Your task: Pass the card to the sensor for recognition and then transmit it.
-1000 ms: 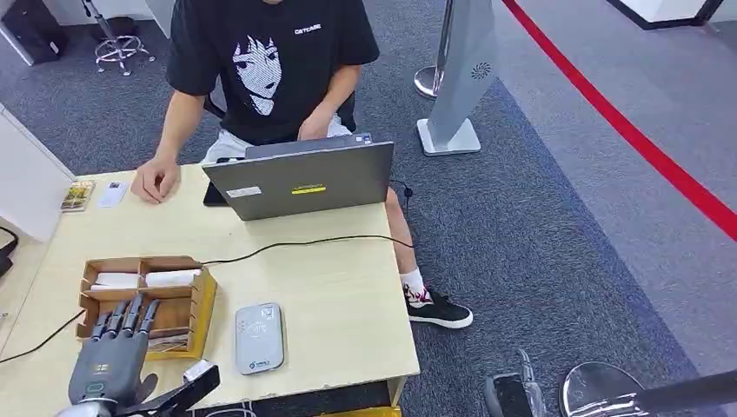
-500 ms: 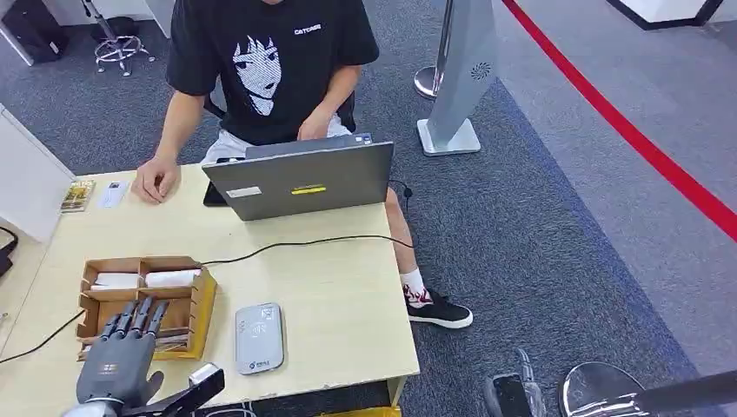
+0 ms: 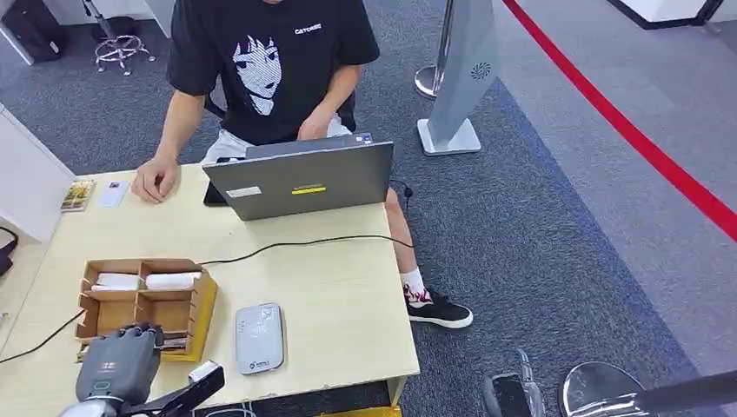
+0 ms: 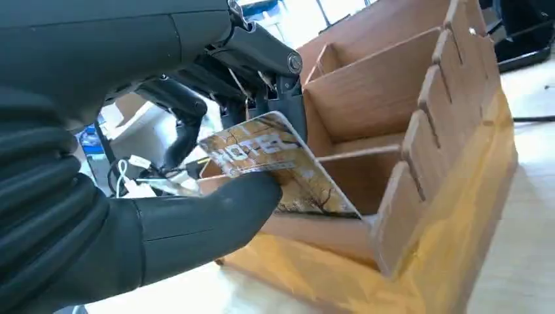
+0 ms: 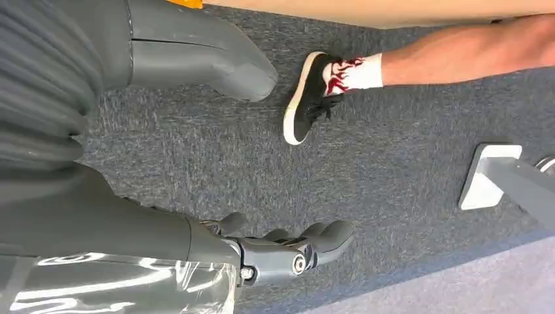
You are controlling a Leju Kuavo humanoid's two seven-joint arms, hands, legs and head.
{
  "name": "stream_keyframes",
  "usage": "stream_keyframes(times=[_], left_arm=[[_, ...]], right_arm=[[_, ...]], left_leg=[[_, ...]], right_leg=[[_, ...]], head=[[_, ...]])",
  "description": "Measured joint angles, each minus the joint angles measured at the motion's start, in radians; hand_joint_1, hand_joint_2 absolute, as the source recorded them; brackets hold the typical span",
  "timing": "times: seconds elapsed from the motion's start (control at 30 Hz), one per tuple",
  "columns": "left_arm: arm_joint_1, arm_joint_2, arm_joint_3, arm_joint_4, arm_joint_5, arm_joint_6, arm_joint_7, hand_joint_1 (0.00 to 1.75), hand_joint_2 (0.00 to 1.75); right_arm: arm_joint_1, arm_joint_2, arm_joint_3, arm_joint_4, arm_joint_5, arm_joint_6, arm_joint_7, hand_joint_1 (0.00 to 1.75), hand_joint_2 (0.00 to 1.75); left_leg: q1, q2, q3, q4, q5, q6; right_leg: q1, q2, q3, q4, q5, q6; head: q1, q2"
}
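Since 1 s ago left hand (image 3: 116, 369) fingers have curled down from extended over the wooden organizer (image 3: 143, 300) to closed; it now pinches the card (image 4: 275, 167) betw. thumb and fingers, card still partly inside the organizer's near compartment, not yet lifted out.

Key relation: card reader (image 3: 259, 337) lies just beside left hand, toward robot's right, flat on the desk, long axis running away from robot. Card's long axis points from the hand into the organizer, tilted. Left hand is far nearer to reader. Right hand (image 5: 288, 252) hangs low over the carpet, fingers loosely curled, holding nothing. Judgement: next move = lift card clear of the divider, then short sideways carry.

Surface: pale wood desk (image 3: 330, 295); laptop (image 3: 300, 178) and a cable beyond the hand. A person sits at the far side. Grey carpet floor, red line.
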Motion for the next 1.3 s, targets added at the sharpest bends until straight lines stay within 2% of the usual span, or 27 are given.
stream_keyframes(times=[0.4,0.67,0.73,0.87,0.93,0.97,1.07,1.13,1.3], left_arm=[[-0.002,0.000,0.000,-0.005,0.023,0.010,-0.010,1.75,1.75],[-0.026,-0.001,0.011,-0.055,0.070,0.035,-0.029,1.75,1.75],[-0.041,-0.001,0.023,-0.085,0.112,0.030,-0.037,1.75,1.75],[-0.125,0.008,0.053,-0.158,0.194,-0.028,-0.043,1.75,1.75],[-0.150,0.037,0.062,-0.184,0.266,-0.021,-0.041,1.75,1.75],[-0.168,0.072,0.072,-0.204,0.301,-0.022,-0.040,1.75,1.75],[-0.221,0.130,0.097,-0.276,0.342,-0.053,-0.020,1.75,1.75],[-0.241,0.152,0.100,-0.313,0.341,-0.073,-0.006,1.75,1.75],[-0.259,0.185,0.100,-0.350,0.324,-0.076,0.011,1.75,1.75]], right_arm=[[0.000,0.000,0.000,0.000,0.000,-0.001,0.003,0.00,1.75],[0.000,0.000,0.000,0.000,0.001,-0.002,0.002,0.00,1.75],[0.000,0.000,0.000,0.000,0.001,-0.003,0.003,0.00,1.75],[-0.001,0.000,0.000,0.002,0.004,-0.003,0.003,0.00,1.75],[-0.004,0.000,0.000,0.006,0.016,-0.003,0.001,0.00,1.75],[-0.005,-0.001,-0.001,0.010,0.019,-0.003,-0.001,0.00,1.75],[-0.007,-0.001,-0.003,0.021,0.022,-0.008,-0.005,0.00,1.75],[-0.013,-0.002,-0.003,0.029,0.029,-0.015,-0.007,0.00,1.75],[-0.019,-0.003,-0.003,0.042,0.032,-0.016,-0.008,0.00,1.75]], left_leg=[[0.000,0.000,0.000,0.000,0.000,0.000],[0.000,0.000,0.000,0.000,0.000,0.000],[0.000,-0.001,0.000,0.000,0.001,0.000],[0.000,-0.002,-0.001,0.000,0.002,0.000],[0.001,-0.002,-0.001,0.000,0.003,-0.001],[0.002,-0.002,-0.001,0.000,0.003,-0.001],[0.002,-0.003,-0.001,0.000,0.003,-0.002],[0.002,-0.003,-0.002,0.000,0.003,-0.002],[0.002,-0.003,-0.002,0.000,0.003,-0.002]], right_leg=[[0.000,0.000,0.000,0.000,0.000,0.000],[0.000,0.000,0.000,0.000,0.000,0.000],[0.000,-0.001,0.000,0.000,0.000,0.000],[0.000,-0.003,0.000,0.000,0.000,0.000],[0.001,-0.002,-0.001,0.001,0.001,0.000],[0.002,-0.002,-0.001,0.001,0.001,0.000],[0.002,-0.003,0.000,0.001,0.001,0.000],[0.002,-0.003,-0.001,0.001,0.001,0.000],[0.002,-0.003,-0.001,0.001,0.001,0.000]], head=[[0.000,0.000],[0.000,0.000],[0.000,0.000],[0.000,0.000],[0.000,0.000],[0.000,0.000],[0.000,0.000],[0.000,0.000],[0.000,0.000]])
